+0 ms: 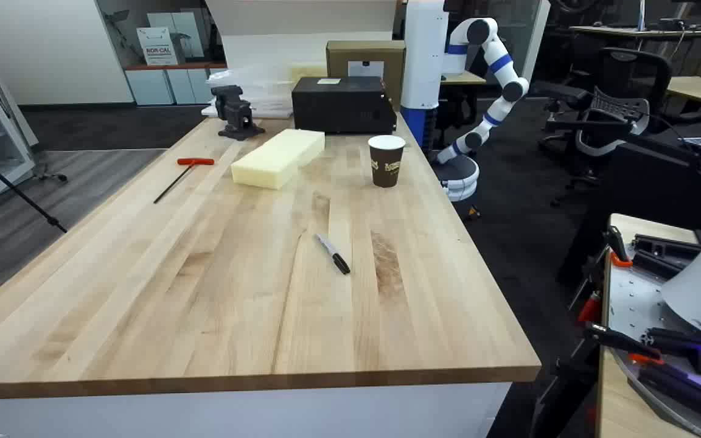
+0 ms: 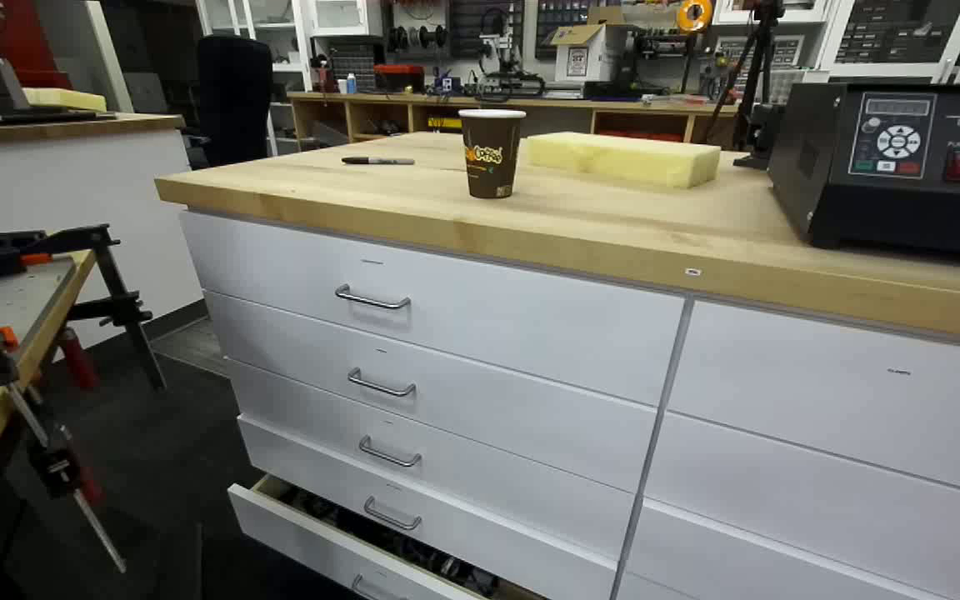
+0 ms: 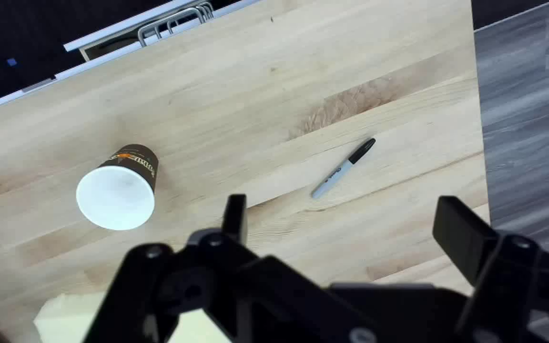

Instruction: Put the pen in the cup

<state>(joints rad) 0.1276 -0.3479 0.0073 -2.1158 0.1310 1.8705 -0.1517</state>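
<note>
Pen [image 3: 343, 168]: slim, straight, lying flat on table [image 1: 204, 316], well apart from cup [image 1: 385, 165].
Barrel [image 3: 332, 179]: pale grey, small dark lettering.
Cap [image 3: 362, 151]: black, slanting up and right in wrist view.
Cup: upright, dark brown, tapering downward, pale rim, light lettering, near pale yellow foam [image 1: 277, 158].
Pincer [image 3: 347, 224]: spread wide in wrist view, holding nothing.

A pale wooden bench [image 1: 247, 304] carries a yellow foam block [image 1: 278, 159], a red T-handled tool [image 1: 195, 162] lying flat, a dark vise [image 1: 235, 114] and a black machine [image 1: 341, 104]. In an exterior view, white drawers [image 2: 513, 329] line its side, the lowest visible one standing open.
</note>
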